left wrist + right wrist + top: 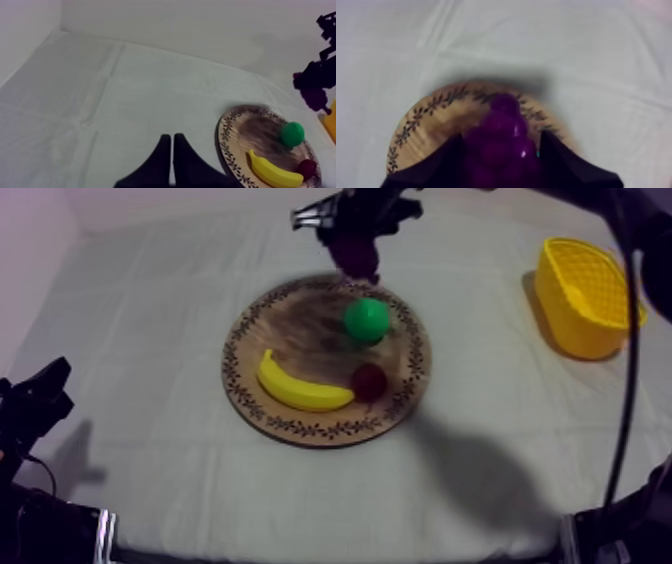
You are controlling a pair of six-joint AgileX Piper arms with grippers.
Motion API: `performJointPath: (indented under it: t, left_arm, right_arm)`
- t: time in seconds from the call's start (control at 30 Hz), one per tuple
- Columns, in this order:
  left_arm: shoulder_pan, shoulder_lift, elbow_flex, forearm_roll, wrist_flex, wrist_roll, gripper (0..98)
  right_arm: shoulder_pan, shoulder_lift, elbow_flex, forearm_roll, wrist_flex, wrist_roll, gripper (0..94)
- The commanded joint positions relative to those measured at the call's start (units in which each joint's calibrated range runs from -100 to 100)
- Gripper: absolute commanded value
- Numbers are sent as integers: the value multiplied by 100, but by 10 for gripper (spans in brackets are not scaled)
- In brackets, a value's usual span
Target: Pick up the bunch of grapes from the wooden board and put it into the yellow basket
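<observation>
L hand point(35, 403) sits low at near-left of table point(150, 488), over a bare patch, well apart from the board. Its fingers point(160, 162) are pressed together in a narrow wedge, nothing btwn them.

Mid-table: round wooden board point(300, 318) w/ patterned rim. On it, nearest first:
- Banana point(300, 391) lies curved across the near-left part.
- Small red fruit point(369, 380) sits just beside the banana's right end, on the near-right part. Touching or not, can't tell.
- Green fruit point(367, 319) sits further back on the far-right part, apart from both.

Beyond that, R hand point(352, 250), arm entering at upper right, hangs over the board's far rim. It's pinching the bunch of grapes point(503, 135). The purple cluster sits btwn its two black fingers, one each side, w/ the board's rim below. In L wrist view the grapes hang above & behind the green fruit, seemingly clear of the wood. So grapes = in R hand, above far edge of board, not in the basket.

Yellow basket point(575, 318) stands upright at far right of table, well apart from board & R hand.
</observation>
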Motion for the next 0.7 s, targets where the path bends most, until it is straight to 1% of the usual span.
performJointPath:
  t: [0.0, 0.27, 0.43, 0.67]
  left_arm:
    - [-1, 0, -4, 1, -3, 0, 1]
    - [-1, 0, -4, 1, -3, 0, 1]
    - [-1, 0, -4, 1, -3, 0, 1]
    - [-1, 0, -4, 1, -3, 0, 1]
  right_arm:
    - [155, -348, 140, 2, -82, 109, 376]
    - [784, -1242, 637, 45, -401, 550, 386]
    - [1196, -1708, 1031, 53, -728, 828, 392]
    - [1792, -2128, 1351, -15, -1084, 1254, 397]
